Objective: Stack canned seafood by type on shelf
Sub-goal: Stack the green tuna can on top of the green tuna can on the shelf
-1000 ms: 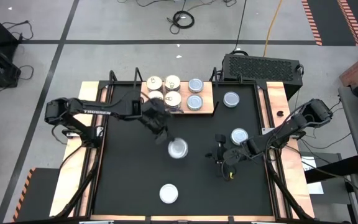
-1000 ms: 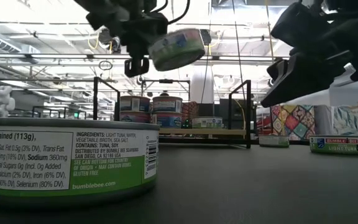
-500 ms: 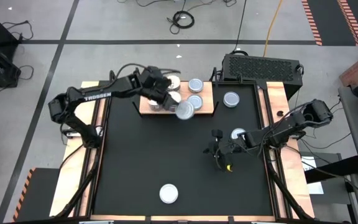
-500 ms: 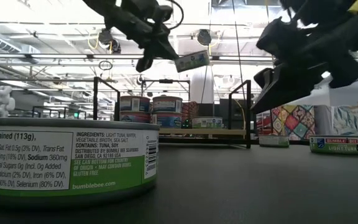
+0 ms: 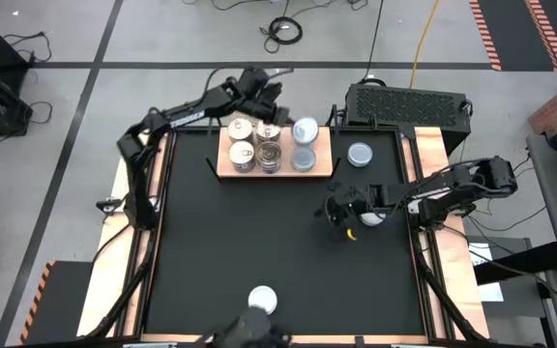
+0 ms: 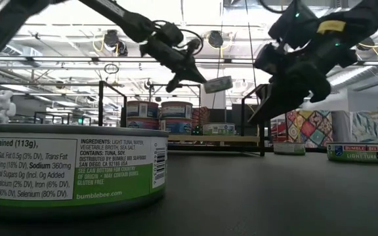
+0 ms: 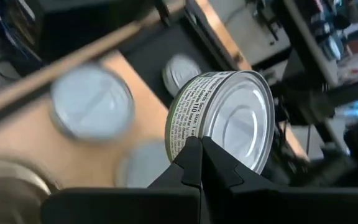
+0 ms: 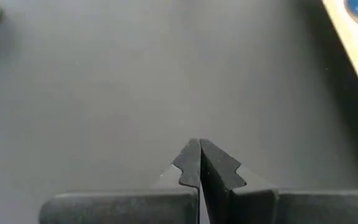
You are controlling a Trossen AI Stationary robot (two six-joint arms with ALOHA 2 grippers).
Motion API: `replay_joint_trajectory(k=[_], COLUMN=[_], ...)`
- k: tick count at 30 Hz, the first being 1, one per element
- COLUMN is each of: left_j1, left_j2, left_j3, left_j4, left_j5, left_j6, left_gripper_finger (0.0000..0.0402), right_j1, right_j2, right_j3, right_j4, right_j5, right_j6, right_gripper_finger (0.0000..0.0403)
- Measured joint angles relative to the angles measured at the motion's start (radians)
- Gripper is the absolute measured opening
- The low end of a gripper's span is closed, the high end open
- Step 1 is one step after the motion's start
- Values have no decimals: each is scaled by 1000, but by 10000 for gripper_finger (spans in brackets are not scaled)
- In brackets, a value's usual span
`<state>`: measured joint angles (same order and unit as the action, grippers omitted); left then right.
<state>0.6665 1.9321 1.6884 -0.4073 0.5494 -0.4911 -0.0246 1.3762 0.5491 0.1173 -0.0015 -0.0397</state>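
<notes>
One silvery tin (image 7: 225, 121) hangs tilted above the shelf (image 5: 320, 162) at upper centre, where other tins (image 5: 270, 155) stand stacked

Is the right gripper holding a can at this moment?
No, the right gripper is shut on nothing, with only bare black tabletop ahead of it.

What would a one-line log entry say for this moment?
left claw: shut on tin, above shelf | right claw: shut, empty, over table
</notes>
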Motion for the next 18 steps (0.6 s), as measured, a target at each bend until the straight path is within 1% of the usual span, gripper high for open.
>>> replay_joint_trajectory(k=[3, 5, 8, 12, 18], left_j1=[28, 43, 59, 88, 132], left_j2=[86, 143, 215, 283, 326], left_j3=[116, 185, 261, 326, 355], left_j4=[4, 1, -5, -13, -63], left_j5=[17, 36, 60, 122, 141], left_j6=[0, 0, 1, 33, 105], left_gripper_finger=[0, 0, 0, 0, 0], right_j1=[-45, -66, -91, -111, -120], right_j2=[0, 0, 0, 0, 0], right_j3=[0, 0, 0, 0, 0], right_j4=[0, 0, -1, -2, -2], right_j5=[-32, -34, -55, -101, -110], right_j6=[-11, -17, -25, -25, -33], right_gripper_finger=[0, 0, 0, 0, 0])
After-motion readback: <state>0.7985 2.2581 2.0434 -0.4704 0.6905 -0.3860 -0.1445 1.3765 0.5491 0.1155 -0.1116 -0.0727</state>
